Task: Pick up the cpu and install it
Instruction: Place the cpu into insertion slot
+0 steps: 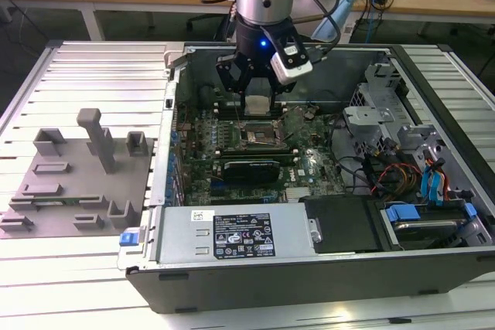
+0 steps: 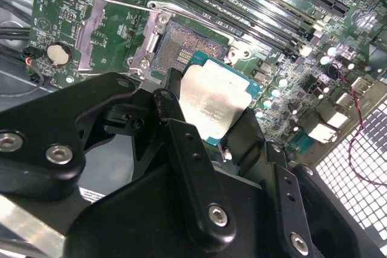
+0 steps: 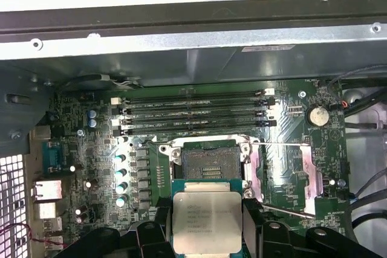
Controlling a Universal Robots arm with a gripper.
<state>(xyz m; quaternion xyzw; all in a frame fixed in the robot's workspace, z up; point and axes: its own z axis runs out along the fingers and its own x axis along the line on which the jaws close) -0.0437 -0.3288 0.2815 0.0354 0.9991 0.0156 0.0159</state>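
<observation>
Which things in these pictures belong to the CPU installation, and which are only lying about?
For the job: cpu, gripped in the pincer; open socket on the motherboard.

Lying about: grey fixture plate outside the computer case; power supply; memory slots; blue cables.

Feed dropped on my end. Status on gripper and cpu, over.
Gripper shut on cpu. Cpu held off the board, near open socket, not yet seated. Nothing lying in the socket.
</observation>
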